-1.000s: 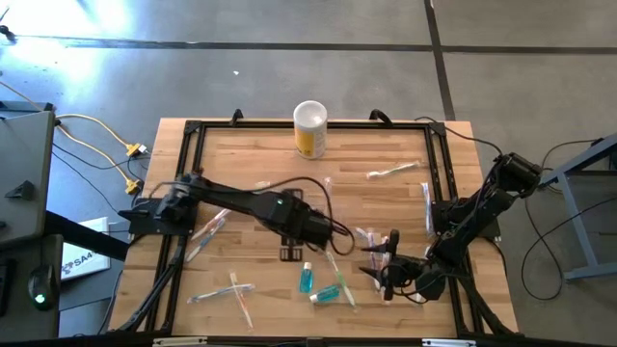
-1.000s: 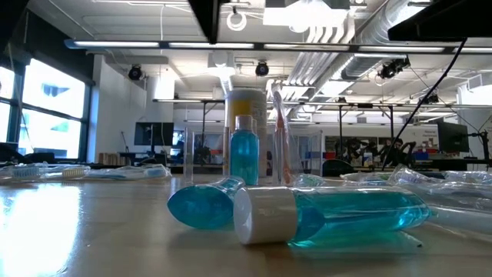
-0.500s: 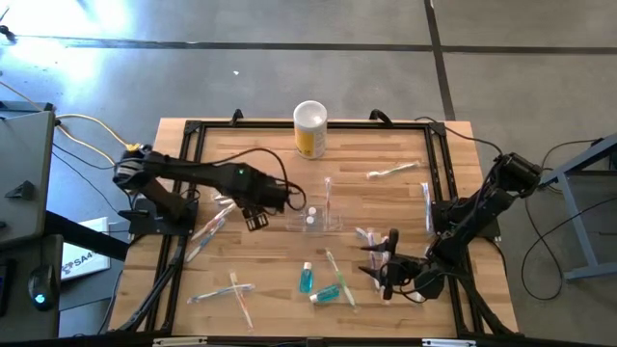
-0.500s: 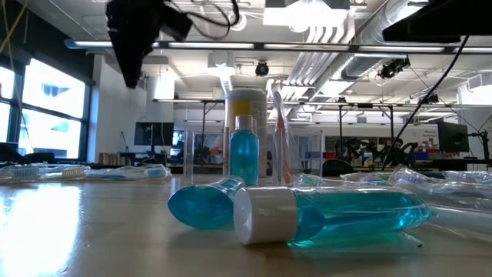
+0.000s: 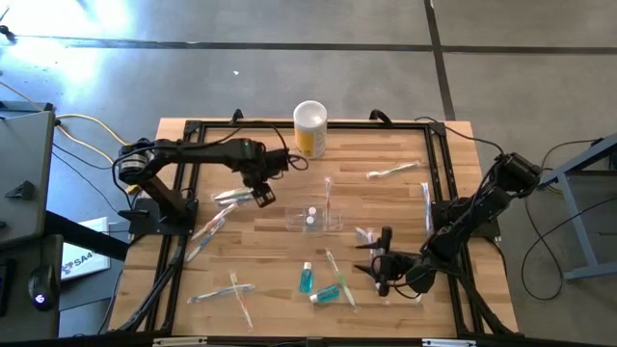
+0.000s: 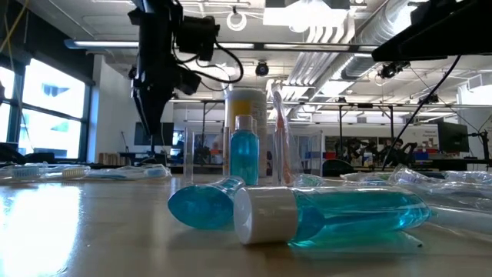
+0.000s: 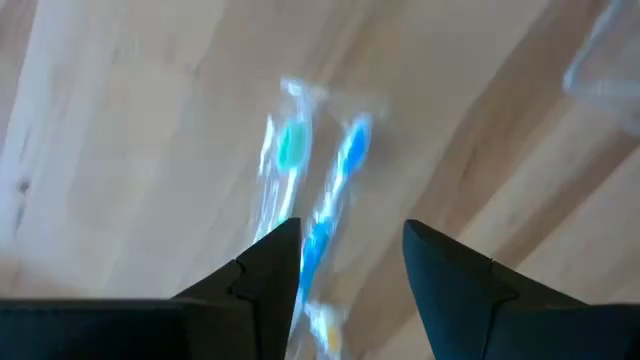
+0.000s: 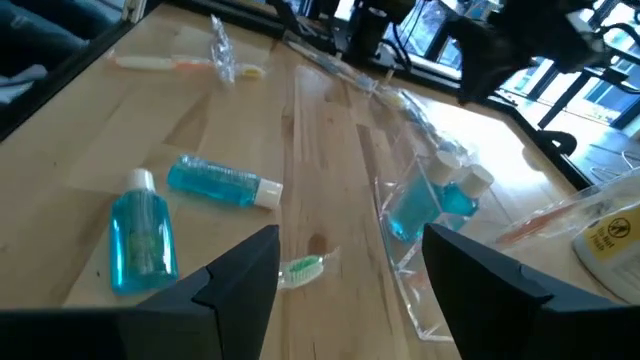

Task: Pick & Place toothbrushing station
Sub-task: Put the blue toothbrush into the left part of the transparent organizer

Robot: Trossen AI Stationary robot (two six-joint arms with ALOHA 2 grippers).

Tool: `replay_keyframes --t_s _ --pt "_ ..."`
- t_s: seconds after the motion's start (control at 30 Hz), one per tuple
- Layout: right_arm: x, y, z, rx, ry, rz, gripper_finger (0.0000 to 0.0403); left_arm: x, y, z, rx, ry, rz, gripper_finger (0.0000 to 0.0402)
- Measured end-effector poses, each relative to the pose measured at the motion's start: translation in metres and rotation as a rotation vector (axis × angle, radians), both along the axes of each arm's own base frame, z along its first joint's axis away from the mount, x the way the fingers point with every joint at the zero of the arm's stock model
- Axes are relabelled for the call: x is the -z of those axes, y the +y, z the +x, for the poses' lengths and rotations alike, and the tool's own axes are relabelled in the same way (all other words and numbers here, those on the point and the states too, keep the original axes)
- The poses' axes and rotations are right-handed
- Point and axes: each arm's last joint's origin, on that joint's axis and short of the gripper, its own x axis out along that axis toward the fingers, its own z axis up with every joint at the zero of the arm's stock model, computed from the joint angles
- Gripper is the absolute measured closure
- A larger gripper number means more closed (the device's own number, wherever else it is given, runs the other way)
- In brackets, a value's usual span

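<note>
We see the clear plastic holder (image 5: 313,218) lying mid-surface (image 5: 386,207), two small teal tubes (image 8: 425,200) inside it and one pale toothbrush (image 5: 328,193) standing there. Our left claw (image 5: 262,196) hovers spread over wrapped toothbrushes (image 7: 320,190). Our right claw (image 5: 378,273) waits spread near the front edge.

Holder (image 5: 313,218) mid-table, canister (image 5: 309,129) behind it.

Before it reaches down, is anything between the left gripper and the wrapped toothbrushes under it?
Nothing visible. The left gripper, open, hangs over the wrapped toothbrushes with only bare wooden table around them. The clear holder sits off to one side.
</note>
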Motion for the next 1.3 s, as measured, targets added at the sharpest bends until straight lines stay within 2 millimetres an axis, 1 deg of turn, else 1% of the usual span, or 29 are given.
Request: replay_keyframes --t_s 0.1,0.27,0.57,0.93,1.07,1.3 --pt "0.001 0.000 0.000 -0.014 0.010 0.015 0.0165 0.009 0.003 -0.003 -0.011 -0.004 -0.038 0.0231" --pt "0.002 0.000 -0.001 -0.010 0.019 0.036 0.0165 0.020 -0.003 -0.006 0.005 0.006 -0.074 0.0231" --pt "0.001 0.001 0.000 -0.008 0.005 0.051 0.0165 0.043 -0.006 -0.009 0.004 -0.008 -0.064 0.0231" --pt "0.001 0.001 0.000 -0.008 0.006 0.048 0.0165 0.061 -0.006 -0.011 -0.016 -0.050 -0.032 0.0231" --pt "0.001 0.001 0.000 -0.009 0.007 0.048 0.0165 0.071 -0.006 -0.011 -0.102 -0.018 -0.049 0.0231" --pt "0.001 0.001 0.000 -0.011 0.006 0.049 0.0165 0.100 -0.004 -0.006 -0.117 0.096 -0.054 0.0231"
